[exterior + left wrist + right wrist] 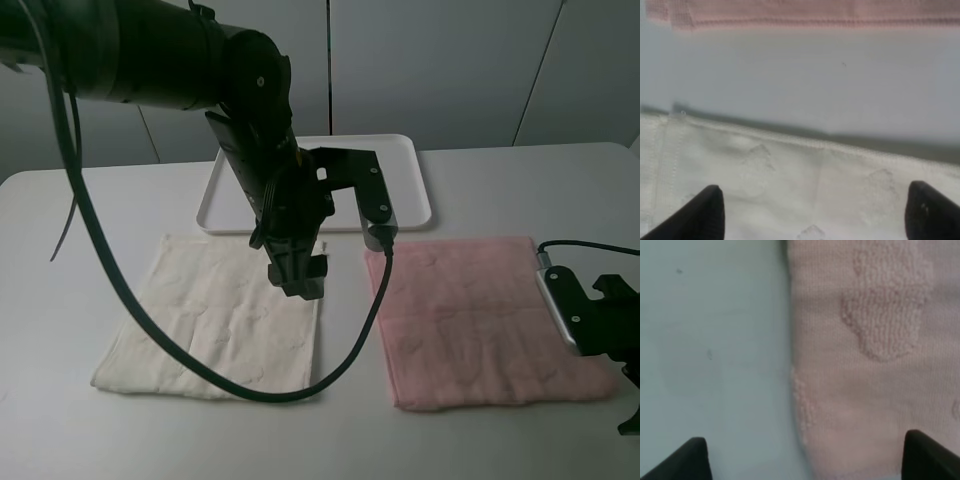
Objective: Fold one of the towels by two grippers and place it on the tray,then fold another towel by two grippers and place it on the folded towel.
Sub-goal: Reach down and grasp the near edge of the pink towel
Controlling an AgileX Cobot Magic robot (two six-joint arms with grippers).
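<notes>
The white tray (410, 180) stands at the far side of the table (90, 440), and both towels lie flat and unfolded on the table in front of it, not on it. The pale pink towel (470, 320) is spread before the right part of the tray, with its far edge close to the tray's front rim. The cream-white towel (200, 320) is spread before the left part of the tray, and a narrow strip of bare table separates the two cloths. The left gripper (297, 275) hangs over the corner of the cream-white towel that is nearest to the tray; its fingers (705, 210) stand wide apart with only the cloth's surface below them, and they do not touch it. The right gripper (805, 460) is well apart from the tray, at the pink towel's outer corner on the side away from it. Its jaws are also spread wide, with the towel's edge lying flat between them, not pinched.
</notes>
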